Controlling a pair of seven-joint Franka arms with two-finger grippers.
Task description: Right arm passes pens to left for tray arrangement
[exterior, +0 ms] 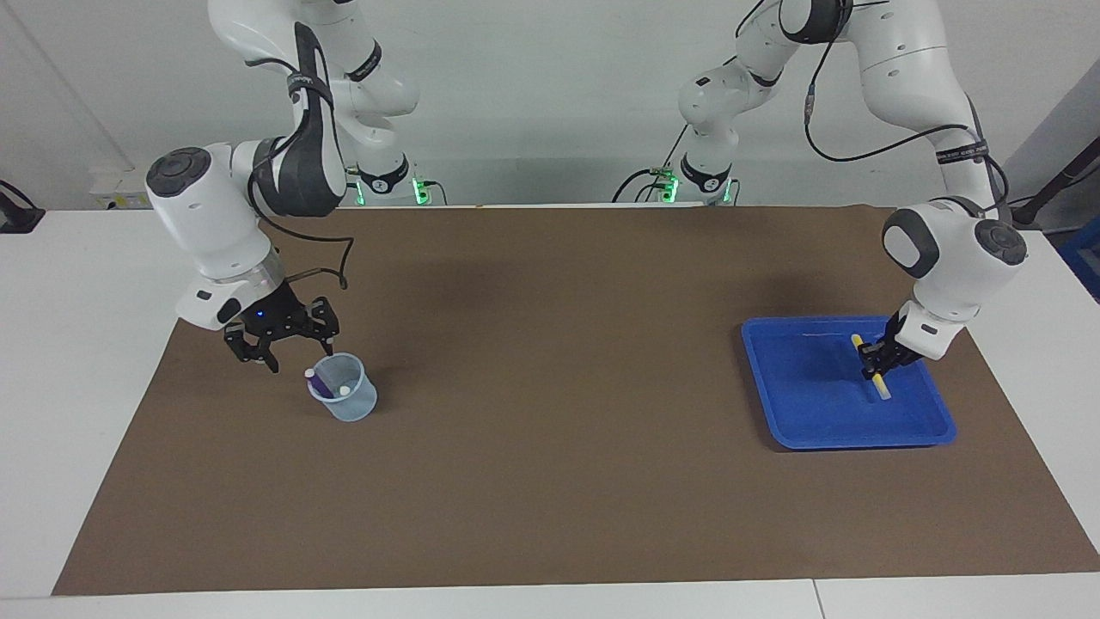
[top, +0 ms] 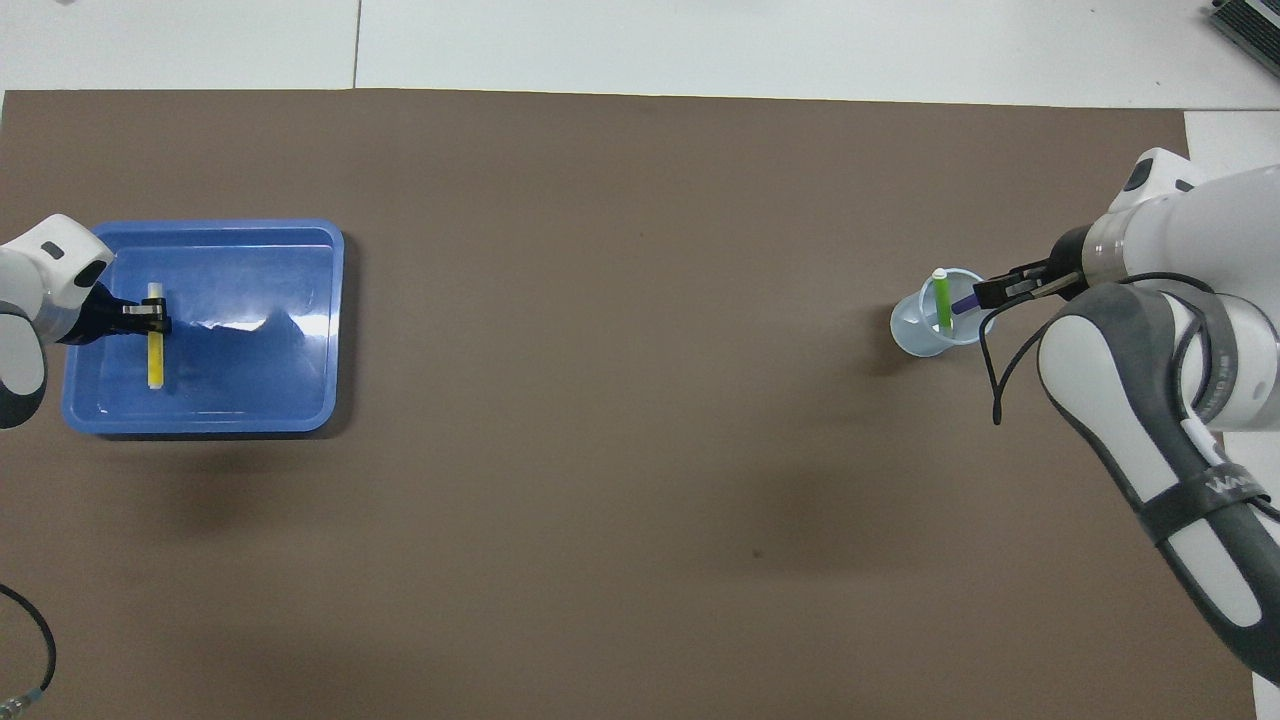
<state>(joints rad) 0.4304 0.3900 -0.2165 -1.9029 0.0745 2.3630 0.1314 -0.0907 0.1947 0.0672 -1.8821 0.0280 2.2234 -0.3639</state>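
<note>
The left gripper (exterior: 878, 368), jaws clamped on the yellow pen (exterior: 870, 365), is low inside the tray (exterior: 799, 413) near the rim at the left arm's end. The right gripper (exterior: 292, 348), jaws spread and empty, hangs beside the cup (exterior: 348, 397) holding the purple pen (exterior: 316, 382) and green pen (top: 941, 298). Bare mat (exterior: 559, 344) lies between.

The yellow pen (exterior: 870, 367) lies low in the blue tray (exterior: 808, 404) at the left arm's end, clamped by the left gripper (exterior: 876, 362), while the purple pen (exterior: 316, 383) and green pen (top: 941, 300) stand tilted in the clear cup (exterior: 348, 400).
</note>
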